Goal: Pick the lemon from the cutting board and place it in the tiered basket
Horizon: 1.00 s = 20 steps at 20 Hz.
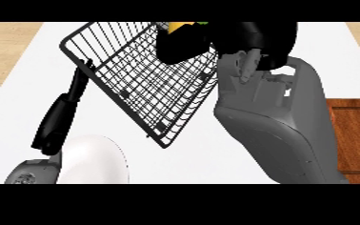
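The lemon [175,26] shows only as a small yellow patch at the top of the head view, mostly hidden by my right hand [243,38], whose black fingers are curled round it. That hand is over the far right corner of the black wire tiered basket [134,76], which fills the upper middle and appears tilted. My grey right forearm [281,124] runs down the right side. The left hand [60,114] rests at the lower left with straight fingers, its tips by the basket's left edge and holding nothing. The wooden cutting board [345,133] peeks out at the right edge behind the forearm.
A white rounded shape [95,159] sits at the lower left beside the left wrist. The white counter [42,62] extends left of the basket, with wooden surface beyond its far corners.
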Available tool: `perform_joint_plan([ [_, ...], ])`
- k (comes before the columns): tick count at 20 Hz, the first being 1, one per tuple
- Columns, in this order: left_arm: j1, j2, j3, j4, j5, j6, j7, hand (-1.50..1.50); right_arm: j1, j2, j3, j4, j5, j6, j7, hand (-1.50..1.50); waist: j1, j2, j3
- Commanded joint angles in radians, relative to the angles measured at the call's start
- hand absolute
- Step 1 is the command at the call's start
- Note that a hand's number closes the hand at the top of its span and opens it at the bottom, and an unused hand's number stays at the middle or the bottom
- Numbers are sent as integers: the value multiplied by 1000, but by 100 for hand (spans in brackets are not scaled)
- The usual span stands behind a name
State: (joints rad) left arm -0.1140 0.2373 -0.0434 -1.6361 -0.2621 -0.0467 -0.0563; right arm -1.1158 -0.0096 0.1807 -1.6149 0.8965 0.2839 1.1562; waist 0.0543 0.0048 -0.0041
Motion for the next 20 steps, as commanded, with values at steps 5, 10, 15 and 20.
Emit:
perform_joint_plan([
  [5,-8,-35,-57,-25,-25,-3,14,0,-95,9,-23,373,-60,-327,73,150,21,11,2],
  [10,-4,-30,-44,-3,-14,-7,-31,0,-118,9,-56,533,-166,-550,-99,-150,36,18,2],
  [15,-16,-34,-47,-6,-22,-7,-23,0,-137,9,-16,611,-281,-791,-209,-150,37,15,3],
  [20,-27,5,22,-1,18,-26,2,0,-197,9,-69,655,-155,-978,-275,-150,-12,4,3],
])
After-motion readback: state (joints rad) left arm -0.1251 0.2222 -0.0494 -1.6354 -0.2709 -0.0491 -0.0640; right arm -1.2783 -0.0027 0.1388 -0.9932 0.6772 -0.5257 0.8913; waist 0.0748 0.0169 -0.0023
